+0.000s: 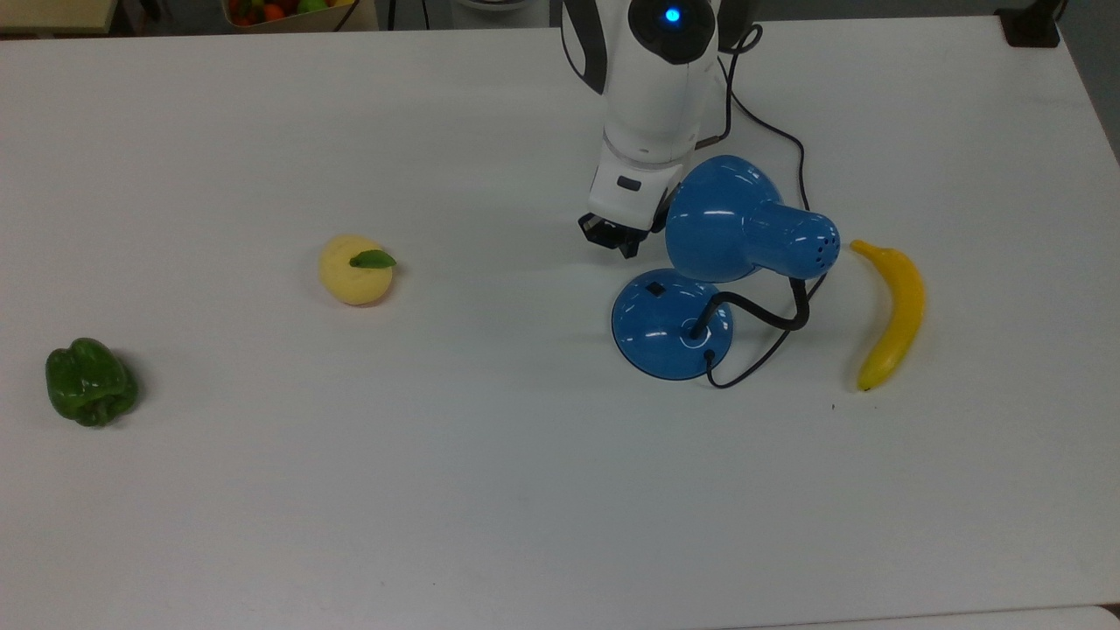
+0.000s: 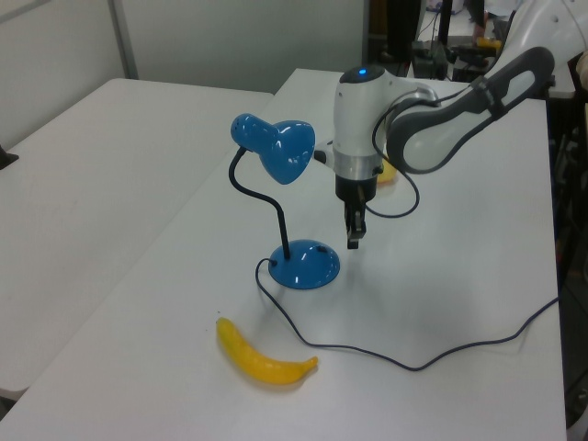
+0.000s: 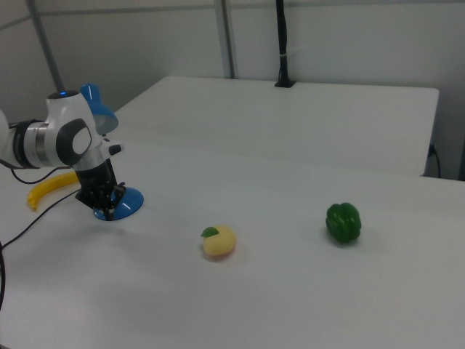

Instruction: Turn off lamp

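Reading the top view from its left across, you have a green pepper (image 1: pixel 90 382) near the desk (image 1: pixel 490 490) edge, then a yellow fruit with a leaf (image 1: pixel 355 269), both well apart from the work. Next comes the gripper (image 1: pixel 615 238), hanging just above and beside the lamp (image 1: pixel 700 289), clear of its domed base. The jaws stand shut, and nothing appears to be held in them. The lamp sits in the top view's right half, its shade bent over the base on the black gooseneck, and its small black switch (image 1: pixel 654 287) is uncovered on the gripper's side of the dome. No bright pool falls on the desk beneath the shade, so I judge the lamp is off and your task essentially done. Furthest right lies a banana (image 1: pixel 891 313), near the cord (image 1: pixel 770 346).
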{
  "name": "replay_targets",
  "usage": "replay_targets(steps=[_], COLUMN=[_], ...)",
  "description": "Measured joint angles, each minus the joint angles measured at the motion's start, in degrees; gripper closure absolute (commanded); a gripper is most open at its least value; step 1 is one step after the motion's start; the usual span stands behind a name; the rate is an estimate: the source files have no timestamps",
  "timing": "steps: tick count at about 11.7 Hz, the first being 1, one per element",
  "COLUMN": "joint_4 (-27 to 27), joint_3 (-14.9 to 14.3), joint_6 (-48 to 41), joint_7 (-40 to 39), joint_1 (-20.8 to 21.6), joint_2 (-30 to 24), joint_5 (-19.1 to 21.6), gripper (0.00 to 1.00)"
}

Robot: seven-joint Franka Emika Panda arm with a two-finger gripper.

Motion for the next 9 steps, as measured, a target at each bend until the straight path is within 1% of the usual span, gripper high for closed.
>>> replay_targets(steps=[2, 4, 6, 7, 9], joint_4=[0.00, -0.01, 0.07, 0.36, 2.36], joint_3=[-0.13, -0.54, -0.88, -1.45, -4.33], joint_6=[-4.74, -9.47, -11.71, -13.37, -19.71], joint_7=[0.00, 0.00, 0.00, 0.00, -0.02], joint_1=[-1.64, -4.50, -6.96, -7.99, -9.36], joint_2=[-2.64, -5.73, -7.93, -9.14, -12.62], joint_5=[-0.01, -0.09, -0.12, -0.14, -0.14], gripper=[1.00, 1.00, 1.00, 1.00, 1.00])
